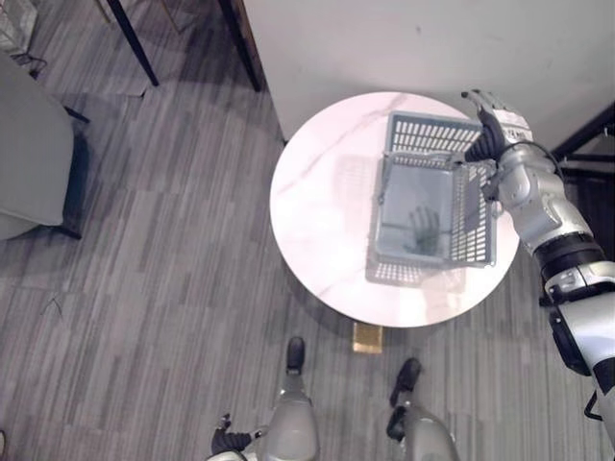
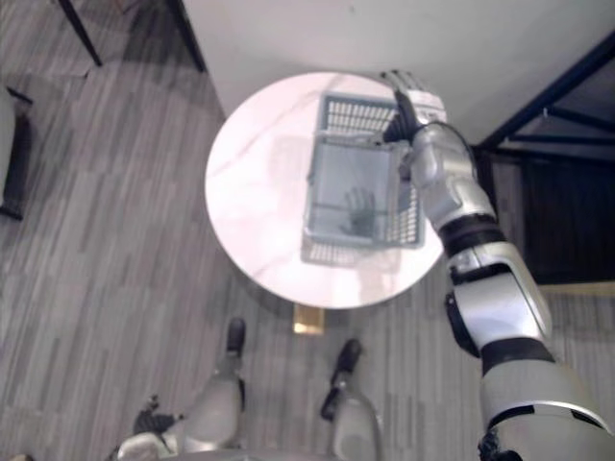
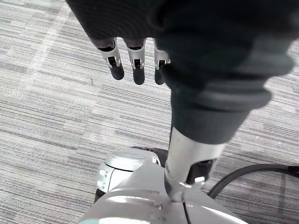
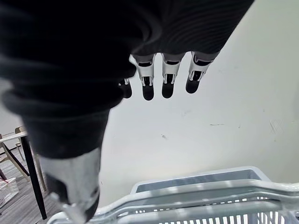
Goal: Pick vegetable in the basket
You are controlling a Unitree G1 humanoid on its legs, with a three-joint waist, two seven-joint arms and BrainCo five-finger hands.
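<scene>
Basket (image 1: 473, 226) sat on worktop (image 1: 317, 202), no vegetable in it that I could make out. Right hand (image 1: 495, 123) hovered over its far rim, fingers straight, slightly spread, empty. Left hand (image 3: 134, 58) hung open. Risk: reaching down there could catch the rim and tip the basket.

Basket (image 1: 478, 223) corner behind right hand (image 1: 491, 128)

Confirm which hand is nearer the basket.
Right. The right hand is at the far right corner of the basket, above its rim; the left hand hangs low over the floor, well away from it.
</scene>
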